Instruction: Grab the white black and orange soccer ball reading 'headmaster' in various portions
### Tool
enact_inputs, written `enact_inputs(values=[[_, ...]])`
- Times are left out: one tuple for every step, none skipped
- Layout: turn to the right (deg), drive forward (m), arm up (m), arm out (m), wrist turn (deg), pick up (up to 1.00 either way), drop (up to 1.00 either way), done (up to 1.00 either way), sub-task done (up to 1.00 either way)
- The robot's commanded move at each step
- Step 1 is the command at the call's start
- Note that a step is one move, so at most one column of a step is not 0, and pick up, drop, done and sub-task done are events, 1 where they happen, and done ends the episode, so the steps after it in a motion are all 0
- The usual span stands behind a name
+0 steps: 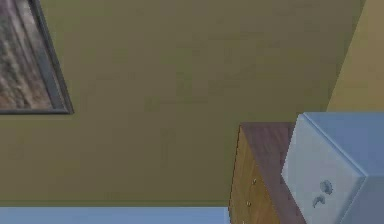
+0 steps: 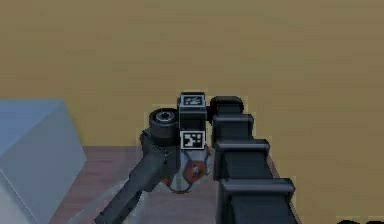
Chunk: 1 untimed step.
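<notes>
Probably grasp step: dark two-finger gripper lower centre, against brown wooden dresser top; small orange-and-white blob, likely the soccer ball, just right of it. Claw state, hold: cannot tell. Next: confirm grip, lift clear of pale blue box.

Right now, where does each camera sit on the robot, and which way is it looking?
Forward view: on the robot, facing ahead and slightly down at a wall, a picture and a dresser bearing a box.
Arm side view: on the body, facing sideways along the arm, with its fingers, toward the wall.
Shared: box and dresser.
</notes>
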Motion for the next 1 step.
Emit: enact_inputs(values=[[0.0, 0.0, 0.0, 0.0, 45.0, 0.0, 0.0, 0.0, 0.0]])
